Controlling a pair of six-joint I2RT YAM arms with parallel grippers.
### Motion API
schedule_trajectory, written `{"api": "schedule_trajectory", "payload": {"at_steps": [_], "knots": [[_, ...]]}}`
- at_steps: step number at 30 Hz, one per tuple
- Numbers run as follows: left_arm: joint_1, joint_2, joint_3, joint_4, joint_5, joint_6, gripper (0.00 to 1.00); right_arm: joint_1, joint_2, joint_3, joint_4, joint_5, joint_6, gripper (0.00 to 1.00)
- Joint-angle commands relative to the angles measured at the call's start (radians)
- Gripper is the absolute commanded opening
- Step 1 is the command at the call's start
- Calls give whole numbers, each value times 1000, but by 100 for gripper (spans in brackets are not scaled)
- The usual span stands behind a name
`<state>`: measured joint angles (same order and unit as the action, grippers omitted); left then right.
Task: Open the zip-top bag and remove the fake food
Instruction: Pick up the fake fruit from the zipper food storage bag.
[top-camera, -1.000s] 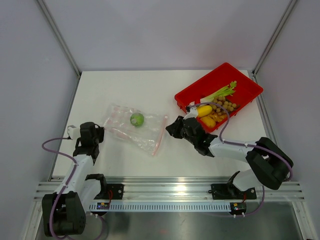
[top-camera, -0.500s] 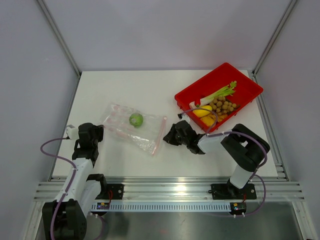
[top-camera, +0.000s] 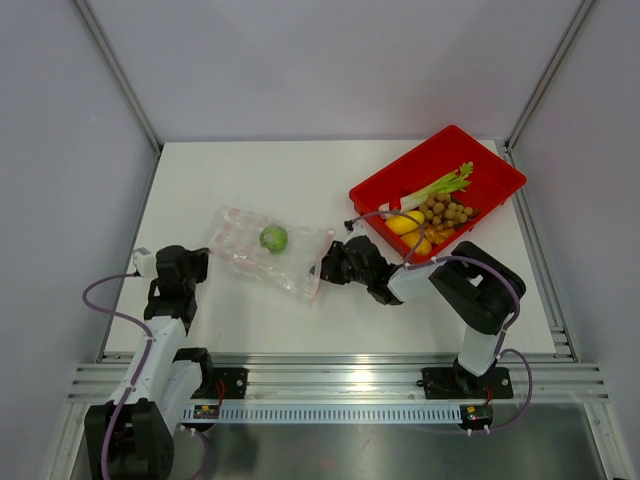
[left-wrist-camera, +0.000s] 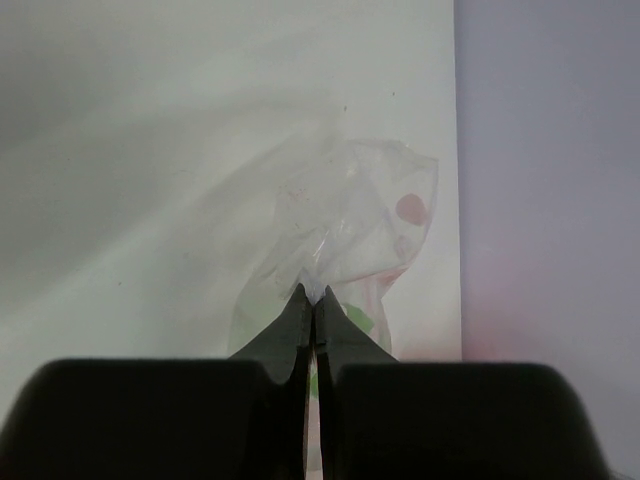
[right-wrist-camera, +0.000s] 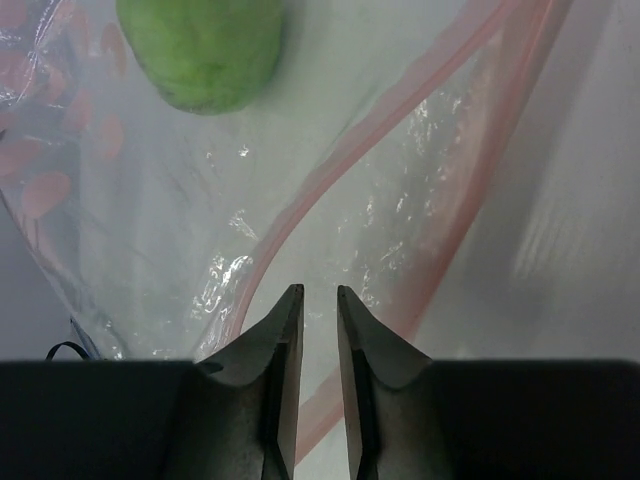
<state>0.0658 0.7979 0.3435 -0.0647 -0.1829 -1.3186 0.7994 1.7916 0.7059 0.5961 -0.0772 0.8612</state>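
Nearest the bases, the left fingers (left-wrist-camera: 310, 300) were pressed together with no gap. Film from the closed end of the zip-top bag (top-camera: 262, 255) bunched up right at their tips, so they appeared to be pinching that fold and holding that end of the bag up above the white surface (top-camera: 240, 180). The right fingers (right-wrist-camera: 283, 335) stood a narrow gap apart with nothing between them, their tips over the bag's mouth. Whether they touched the plastic could not be told.

Just ahead of those tips the pink-red zip strip (right-wrist-camera: 400, 110) ran as two separate lines that spread apart. The opening step therefore looked done — the seal was parted, at least along the stretch the right wrist view showed.

Beyond the right fingers' tips and off to their left, the green round fruit (right-wrist-camera: 205, 50) lay inside the clear plastic. In the top view it sat between the two pairs of fingers.

Farther off, behind the right fingers, the red tray (top-camera: 495, 170) held the rest of the fake food: yellow and orange pieces (top-camera: 405, 223), small tan balls (top-camera: 450, 212) and a green celery stalk (top-camera: 442, 185). By that layout most of the removal seemed finished, with one piece left to go — the fruit had yet to come out through the open mouth, probably while the left fingers held the far end up
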Motion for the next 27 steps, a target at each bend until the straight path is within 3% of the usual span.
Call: {"api": "schedule_trajectory", "payload": {"at_steps": [1,9,21,24,27], "knots": [[-3,-34,19,54,54,12,0,6,28,33,113,-41,4,27],[-21,-144,60,25,71,32,0,6,49,52,146,-76,-11,56],[-23,-216,160,-81,140,51,0,7,100,105,130,-95,-42,66],[-23,-224,169,-112,148,52,0,11,95,110,107,-62,-71,75],[-23,-230,149,-93,177,33,0,15,97,125,99,-68,-102,78]]}}
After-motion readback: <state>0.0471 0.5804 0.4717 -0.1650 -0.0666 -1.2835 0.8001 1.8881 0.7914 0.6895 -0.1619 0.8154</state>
